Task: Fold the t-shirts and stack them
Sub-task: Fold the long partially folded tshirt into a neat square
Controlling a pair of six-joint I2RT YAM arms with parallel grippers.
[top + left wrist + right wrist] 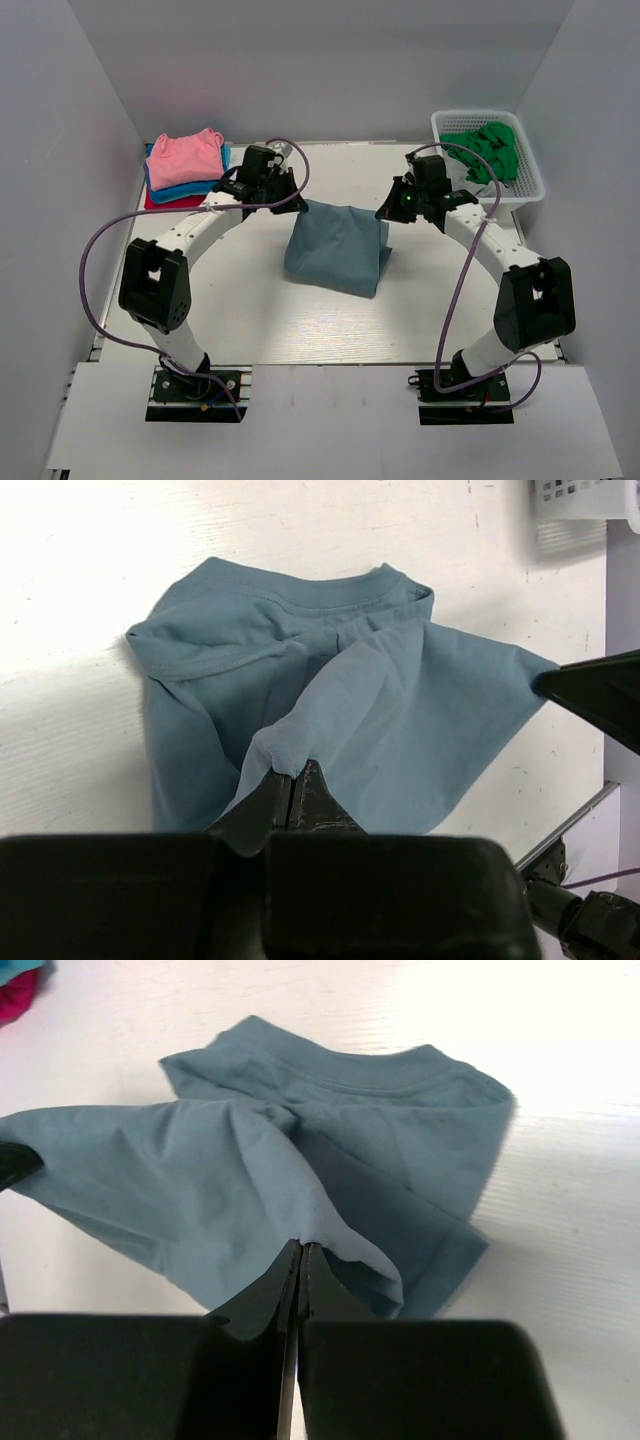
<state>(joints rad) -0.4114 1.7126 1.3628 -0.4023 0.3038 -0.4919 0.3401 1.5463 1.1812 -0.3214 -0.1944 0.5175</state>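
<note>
White table [300, 330], grey walls [300, 60]; L end effector [295, 776] & R end effector [300, 1249] each pinch slate-blue tee [335, 250].

Shirt stack [186, 160] far-left; basket [530, 170] far-right.

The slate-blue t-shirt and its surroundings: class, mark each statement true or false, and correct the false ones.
1. The left gripper and right gripper are both shut on the slate-blue t-shirt. True.
2. The white basket is empty. False: green cloth lies in it.
3. The pink t-shirt lies on top of the pile. True.
4. The slate-blue t-shirt is spread out flat. False: its gripped edge is lifted off the table, stretched between the grippers.
</note>
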